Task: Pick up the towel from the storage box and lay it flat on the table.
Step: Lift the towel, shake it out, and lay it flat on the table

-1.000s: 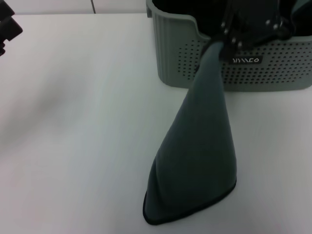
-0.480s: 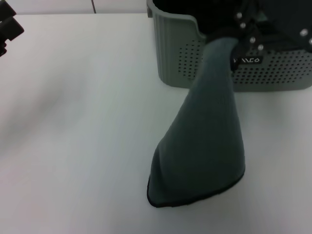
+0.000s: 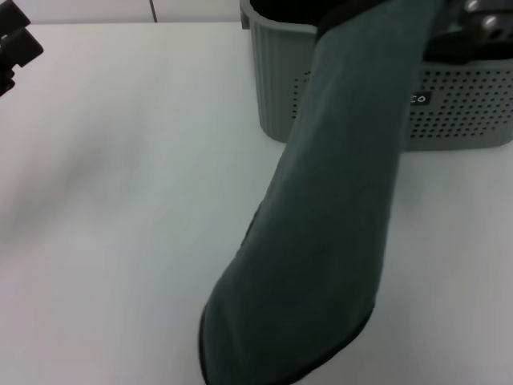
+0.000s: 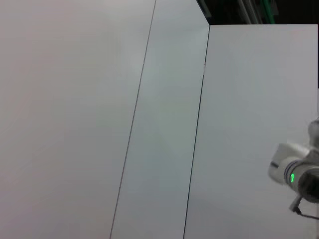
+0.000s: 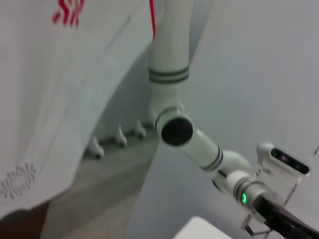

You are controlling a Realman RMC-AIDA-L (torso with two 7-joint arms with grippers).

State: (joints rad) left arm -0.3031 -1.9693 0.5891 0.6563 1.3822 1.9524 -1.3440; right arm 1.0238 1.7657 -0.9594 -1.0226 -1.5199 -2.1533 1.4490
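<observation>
While towel (image 3: pixel 321 224) hangs, hiding storage box (image 3: pixel 276 80) front, right gripper (image 3: pixel 479 20) grip unclear; left gripper (image 3: pixel 16 44) cropped.

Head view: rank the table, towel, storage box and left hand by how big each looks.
1. table
2. towel, though it hangs nearer the camera, which inflates it
3. storage box, partly hidden and cropped
4. left hand, only an edge showing

Towel (image 3: pixel 321 224) hanging before storage box (image 3: pixel 276 80); above table (image 3: pixel 120 200)
</observation>
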